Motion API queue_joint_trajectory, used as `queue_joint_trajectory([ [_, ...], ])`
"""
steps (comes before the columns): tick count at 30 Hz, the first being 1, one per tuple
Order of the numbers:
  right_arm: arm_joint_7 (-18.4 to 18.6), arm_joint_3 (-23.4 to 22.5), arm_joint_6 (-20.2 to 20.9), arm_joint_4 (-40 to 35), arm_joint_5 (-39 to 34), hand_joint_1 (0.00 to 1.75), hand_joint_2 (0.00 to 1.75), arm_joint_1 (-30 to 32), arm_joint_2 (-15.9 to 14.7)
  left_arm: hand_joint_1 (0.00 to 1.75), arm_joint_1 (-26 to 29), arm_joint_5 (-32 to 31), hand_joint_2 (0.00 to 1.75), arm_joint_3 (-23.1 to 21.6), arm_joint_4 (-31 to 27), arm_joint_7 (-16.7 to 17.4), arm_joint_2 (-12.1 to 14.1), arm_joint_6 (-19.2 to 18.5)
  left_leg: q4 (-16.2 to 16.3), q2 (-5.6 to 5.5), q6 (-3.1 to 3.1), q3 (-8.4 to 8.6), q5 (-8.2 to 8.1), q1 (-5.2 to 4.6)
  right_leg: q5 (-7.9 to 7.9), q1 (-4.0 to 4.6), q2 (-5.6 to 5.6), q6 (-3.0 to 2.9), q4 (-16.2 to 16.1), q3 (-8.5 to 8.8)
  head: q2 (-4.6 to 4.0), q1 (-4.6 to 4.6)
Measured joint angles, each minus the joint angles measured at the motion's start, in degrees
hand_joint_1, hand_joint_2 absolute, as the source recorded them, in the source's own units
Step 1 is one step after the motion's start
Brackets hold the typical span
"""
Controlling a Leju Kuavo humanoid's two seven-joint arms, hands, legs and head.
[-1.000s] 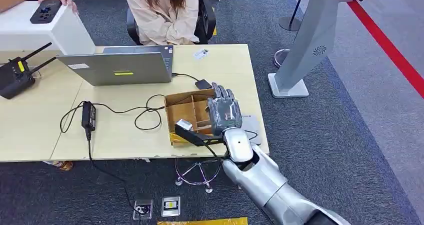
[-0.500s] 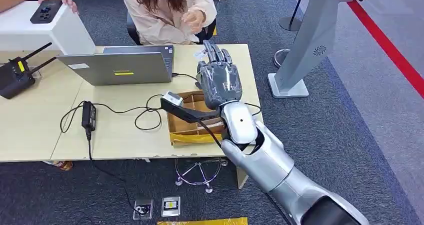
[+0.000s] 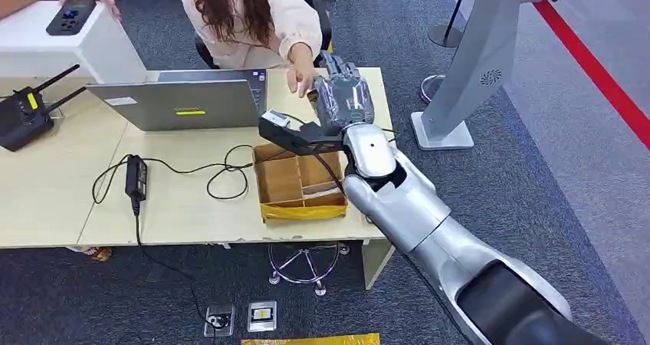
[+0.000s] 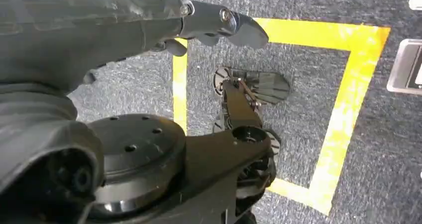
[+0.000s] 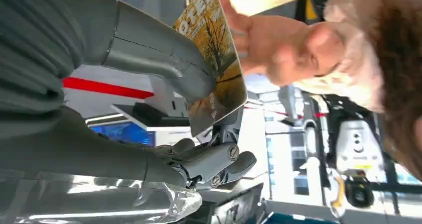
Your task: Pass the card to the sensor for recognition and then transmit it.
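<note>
Head view gives you, from the left, a black radio unit with two antennas on the pale wooden worktop, then a grey open laptop and a black power brick with its cable looping toward a brown cardboard divider box. Above the far end of that box your right hand is raised over the worktop, back toward the camera, reaching toward a person in a cream top, whose hand comes down just beside it. Right wrist view shows you the card with the yellow tree picture: the thick grey thumb presses it against the darker fingers, so the right hand is clamped on the card. The person's hand sits just behind the card's far edge; you cannot tell whether it touches. Left wrist view looks down at grey carpet with yellow tape lines; your left hand holds nothing, its fingers open.
</note>
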Motion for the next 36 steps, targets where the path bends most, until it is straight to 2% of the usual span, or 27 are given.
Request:
queue_joint_trajectory([
  [5,2.27,-0.04,2.97,2.05,0.13,1.75,1.75,-1.22,-1.29,0.00,-0.13,-0.17,0.00,-0.48,0.00,0.52,-0.20,-0.42,0.00,0.01,0.00,0.00,0.00,0.00,0.00,0.00,0.01,0.01,-0.01,-0.01,0.00,0.00],
  [11,2.88,-0.20,4.98,2.57,0.59,1.75,1.75,-1.25,-2.53,0.00,0.15,-0.13,0.00,-1.09,0.00,1.24,-0.22,-0.48,0.00,0.02,0.00,0.00,0.00,0.00,0.01,0.00,0.02,0.02,-0.01,-0.01,0.00,0.00],
  [29,3.47,-0.22,7.38,2.60,1.31,1.75,1.75,-1.23,-4.46,0.00,0.13,-1.07,0.00,-2.27,0.00,1.81,-0.26,-0.44,0.02,0.00,0.01,-0.05,-0.01,0.00,0.01,0.00,-0.01,0.01,-0.01,-0.04,0.00,0.00],
  [30,3.47,-0.22,7.41,2.58,1.31,1.61,1.75,-1.23,-4.52,0.00,0.13,-1.07,0.00,-2.29,0.00,1.84,-0.26,-0.44,0.02,0.01,0.01,-0.06,-0.01,0.00,0.01,0.00,0.00,0.01,-0.01,-0.06,0.00,0.00],
  [31,3.47,-0.22,7.41,2.58,1.31,0.37,1.75,-1.23,-4.55,0.00,0.12,-1.07,0.00,-2.34,0.00,1.84,-0.28,-0.44,0.01,0.02,0.01,-0.06,-0.01,0.00,0.01,0.00,0.00,0.01,-0.01,-0.06,0.00,-0.02],
  [32,3.49,-0.22,7.41,2.58,1.31,0.00,1.75,-1.23,-4.57,0.00,0.10,-1.07,0.00,-2.43,0.00,1.84,-0.28,-0.44,0.01,0.02,0.01,-0.06,-0.01,0.00,0.01,0.00,0.02,0.01,-0.01,-0.08,0.00,0.00],
  [33,3.49,-0.22,7.43,2.55,1.33,0.00,0.00,-1.23,-4.63,0.00,0.06,-1.09,0.00,-2.73,0.00,1.82,-0.26,-0.46,0.01,0.03,0.01,-0.06,-0.02,0.00,0.01,0.00,0.02,0.01,-0.01,-0.08,0.00,-0.02],
  [36,3.82,-0.22,7.56,2.07,1.92,0.00,0.00,-1.12,-4.87,0.00,0.02,-1.11,0.00,-2.84,0.00,1.81,-0.33,-0.48,0.01,0.05,0.01,-0.05,-0.01,0.00,0.01,0.00,0.03,0.02,-0.01,-0.08,0.00,0.00],
])
